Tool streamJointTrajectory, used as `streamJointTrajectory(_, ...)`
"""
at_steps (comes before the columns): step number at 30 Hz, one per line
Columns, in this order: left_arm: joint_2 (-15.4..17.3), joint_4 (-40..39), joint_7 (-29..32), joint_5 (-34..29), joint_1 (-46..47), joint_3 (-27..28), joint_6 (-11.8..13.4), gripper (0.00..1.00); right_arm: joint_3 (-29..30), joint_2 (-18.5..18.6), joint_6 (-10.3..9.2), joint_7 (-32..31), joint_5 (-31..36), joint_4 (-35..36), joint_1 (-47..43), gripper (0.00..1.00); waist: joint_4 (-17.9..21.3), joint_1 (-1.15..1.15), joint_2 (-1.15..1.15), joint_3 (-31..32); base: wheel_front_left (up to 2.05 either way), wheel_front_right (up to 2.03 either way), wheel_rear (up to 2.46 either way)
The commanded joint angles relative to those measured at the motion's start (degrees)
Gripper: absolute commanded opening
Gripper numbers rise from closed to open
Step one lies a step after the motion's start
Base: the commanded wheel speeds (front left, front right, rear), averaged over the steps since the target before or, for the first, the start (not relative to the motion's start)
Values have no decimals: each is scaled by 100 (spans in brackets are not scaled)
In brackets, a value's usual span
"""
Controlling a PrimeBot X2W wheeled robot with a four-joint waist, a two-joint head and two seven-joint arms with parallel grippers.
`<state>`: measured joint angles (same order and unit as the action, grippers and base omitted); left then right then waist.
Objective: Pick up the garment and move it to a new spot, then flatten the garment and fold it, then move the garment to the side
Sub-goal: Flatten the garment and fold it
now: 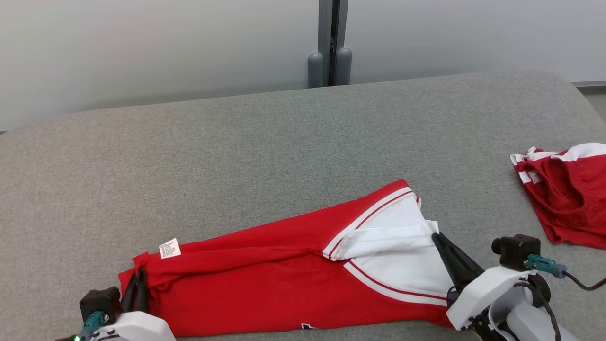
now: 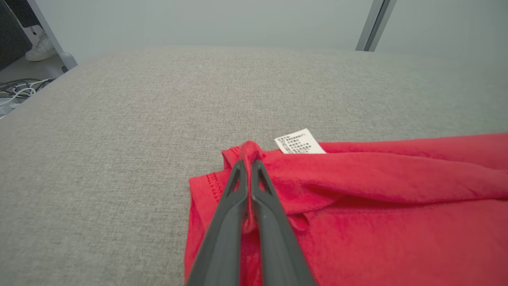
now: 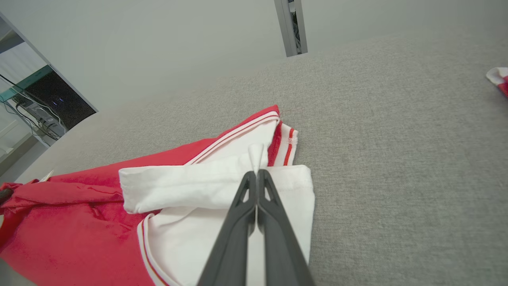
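Left jaws are shut on the garment (image 1: 265,284) at eight o'clock, right jaws shut on it at four.

Red-white garment (image 1: 284,265), half-folded, flat

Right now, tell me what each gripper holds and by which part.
Both hold the garment: the left gripper pinches its red corner beside the care label; the right gripper pinches a white fold at the other end.
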<state>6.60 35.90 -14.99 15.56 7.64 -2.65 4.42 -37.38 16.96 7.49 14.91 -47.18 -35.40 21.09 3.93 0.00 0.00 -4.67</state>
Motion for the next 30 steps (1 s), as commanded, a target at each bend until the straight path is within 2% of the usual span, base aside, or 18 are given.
streamJointTrajectory(1, 8, -14, -24, -65, -70, 46, -21, 3, 44, 11, 0, 35, 39, -16, -48, 0, 1, 0, 0, 2, 0, 0, 0)
streamJointTrajectory(2, -11, -37, -24, -106, -93, 71, -21, 26, 64, -10, 0, 35, 50, -43, -79, 0, 1, 0, 0, 6, 0, 0, 0)
streamJointTrajectory(3, -40, -57, -24, -127, -128, 100, -21, 35, 74, -23, 0, 35, 81, -57, -104, 0, -1, 0, 0, 12, 0, 0, 0)
streamJointTrajectory(4, -63, -91, -24, -169, -164, 130, -5, 38, 87, -32, 0, 35, 99, -65, -126, 0, -5, 0, 0, 21, 0, 0, 0)
streamJointTrajectory(6, -108, -135, -24, -241, -263, 168, -15, 54, 144, -56, 0, 34, 110, -74, -176, 0, -20, 0, 0, 58, 0, 0, 0)
streamJointTrajectory(7, -115, -195, -24, -286, -293, 215, 17, 82, 194, -67, 0, 35, 120, -71, -199, 2, -27, 0, 0, 75, 0, 0, 0)
streamJointTrajectory(8, -125, -247, -24, -311, -327, 260, 24, 100, 241, -87, 0, 34, 121, -71, -228, 25, -32, 0, 0, 97, 0, 0, 0)
streamJointTrajectory(9, -147, -287, -24, -351, -383, 301, 46, 100, 295, -99, 0, 34, 132, -78, -262, 49, -39, 0, 0, 124, 0, 0, 0)
streamJointTrajectory(10, -165, -365, -24, -400, -429, 345, 70, 100, 340, -107, 0, 35, 149, -82, -293, 98, -50, 0, 0, 151, 0, 0, 0)
streamJointTrajectory(15, -254, -899, -23, -690, -676, 524, 286, 100, 796, -157, 0, 31, 369, 100, -437, 100, -103, 0, 0, 263, 0, 0, 0)
streamJointTrajectory(20, -298, -1419, -23, -994, -871, 557, 422, 100, 1339, -269, 0, 29, 1032, 161, -576, 100, -173, 0, 0, 350, 0, 0, 0)
streamJointTrajectory(21, -316, -1494, -23, -1053, -958, 527, 428, 100, 1640, -373, 0, 29, 1264, 109, -630, 100, -208, 0, 0, 368, 0, 0, 0)
streamJointTrajectory(23, -325, -1538, -23, -1096, -962, 493, 427, 100, 1841, -510, 0, 29, 1486, 42, -686, 100, -266, 0, 0, 370, 0, 0, 0)
streamJointTrajectory(30, -348, -1498, -23, -1121, -874, 316, 319, 100, 2247, -797, 0, 28, 2160, -378, -683, 100, -528, 0, 0, 296, 0, 0, 0)
